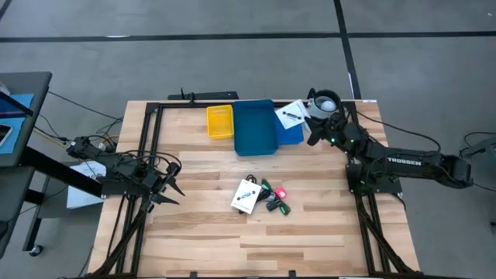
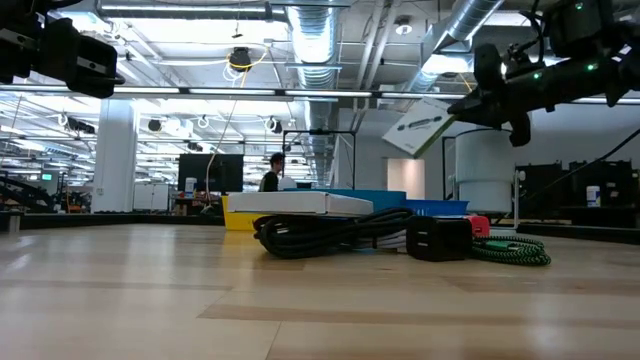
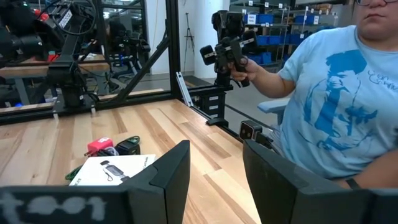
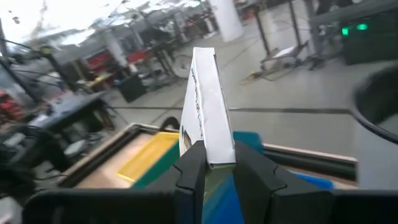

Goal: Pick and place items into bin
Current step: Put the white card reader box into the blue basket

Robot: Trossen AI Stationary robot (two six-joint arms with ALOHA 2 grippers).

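1. Right gripper [image 1: 310,118] pinches a white card package [image 1: 292,115] by one edge — held aloft just over the blue bin [image 1: 255,127].
2. Left gripper [image 1: 172,188] hangs parted and empty — second package [image 1: 246,195] and chargers and cables lie well beyond its fingertips.

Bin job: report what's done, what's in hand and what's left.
Done: nothing can be seen inside the blue bin yet. In hand: the right tool is shut on one white card package, held in the air over the bin's right edge, not released. Left: the second white package and the chargers and cables lie mid-table. The left tool waits open at the table's left side.
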